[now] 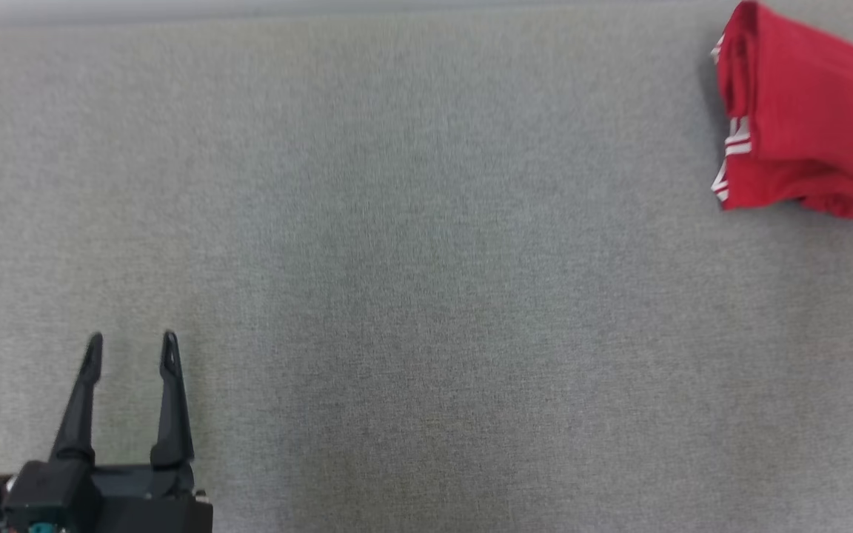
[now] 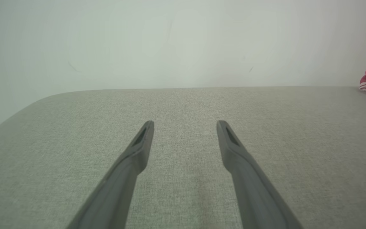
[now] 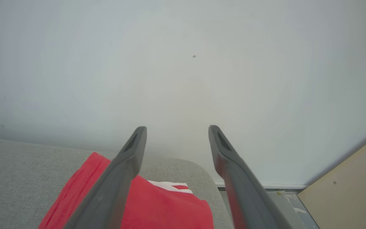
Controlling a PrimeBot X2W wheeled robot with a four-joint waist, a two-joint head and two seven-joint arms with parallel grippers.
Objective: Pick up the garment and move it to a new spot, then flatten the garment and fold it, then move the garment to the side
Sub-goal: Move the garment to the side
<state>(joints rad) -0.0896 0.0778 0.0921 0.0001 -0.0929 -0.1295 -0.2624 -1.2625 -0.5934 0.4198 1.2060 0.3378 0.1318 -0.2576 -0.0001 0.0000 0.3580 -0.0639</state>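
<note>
We see the grey fabric bench [image 1: 397, 259] spanning the head view. The red garment [image 1: 804, 126] with white trim lies folded in a compact stack at 2 o'clock, near the bench's far right corner and cut off by the frame edge. We judge pickup, flattening and folding done, and the move to the side done or nearly so. Little seems left beyond pulling the arms clear. The left claw [image 1: 132, 340] sits at 7 o'clock with fingers pointing to 12. They stand apart, hold nothing, and are well apart from the garment. The right claw [image 3: 177, 128] hovers above the garment, aimed at the wall [image 3: 183, 63]. Its fingers are apart with nothing between, and the cloth lies at 6 o'clock in its wrist view.
</note>
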